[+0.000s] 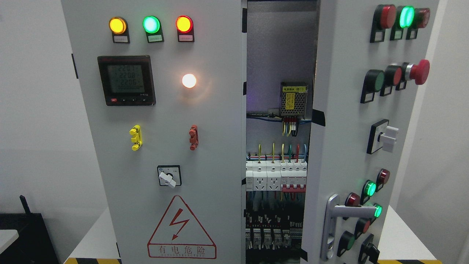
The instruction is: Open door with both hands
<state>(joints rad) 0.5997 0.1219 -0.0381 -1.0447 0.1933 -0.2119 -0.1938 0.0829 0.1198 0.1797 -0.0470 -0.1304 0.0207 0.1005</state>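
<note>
Neither robot hand appears in the head view, so their state cannot be told. The left door (165, 146) is closed and faces the camera. It carries yellow, green and red indicator lamps (150, 24), a digital meter (126, 80) showing "220"-range readings, a rotary switch (169, 176) and a warning triangle (181, 229) marked "有电危险". In the gap between the doors, a power module (294, 99) bears a yellow label above the circuit breakers (274, 176). The right door (366, 132) stands swung open, with its lever handle (342, 220) at the lower edge.
</note>
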